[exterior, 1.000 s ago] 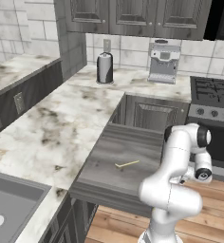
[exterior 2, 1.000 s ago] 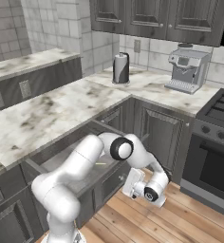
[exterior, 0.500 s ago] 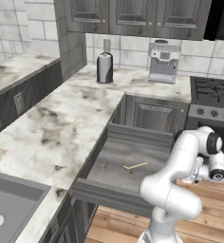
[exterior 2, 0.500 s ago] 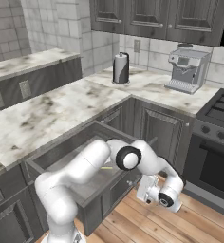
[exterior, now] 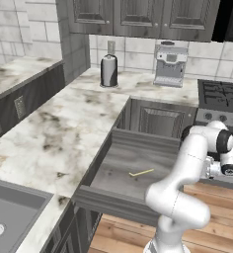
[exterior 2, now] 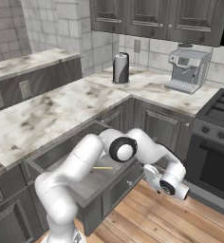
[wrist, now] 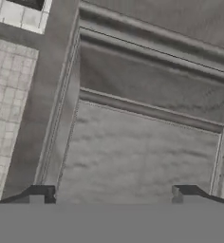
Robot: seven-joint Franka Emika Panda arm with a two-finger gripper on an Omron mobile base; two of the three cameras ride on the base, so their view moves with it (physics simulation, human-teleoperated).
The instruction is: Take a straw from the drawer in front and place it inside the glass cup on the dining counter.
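A marbled surface (exterior: 64,128) is wrapping the grey kitchen; a straw (exterior: 141,172) is lying in the open drawer (exterior: 119,174); fingers (wrist: 41,193) are standing apart, holding nothing; no writing is reading clearly

Drawer (exterior 2: 61,161) pulled out under marbled desk (exterior 2: 61,107); straw (exterior 2: 103,167) flat on its bottom (pale yellow). End effector (exterior 2: 154,182) right of drawer front, above wood floor (exterior 2: 180,223).

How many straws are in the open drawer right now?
1. The straw lies flat on the drawer bottom, near its middle. The arm hides part of the drawer, so more could be hidden.
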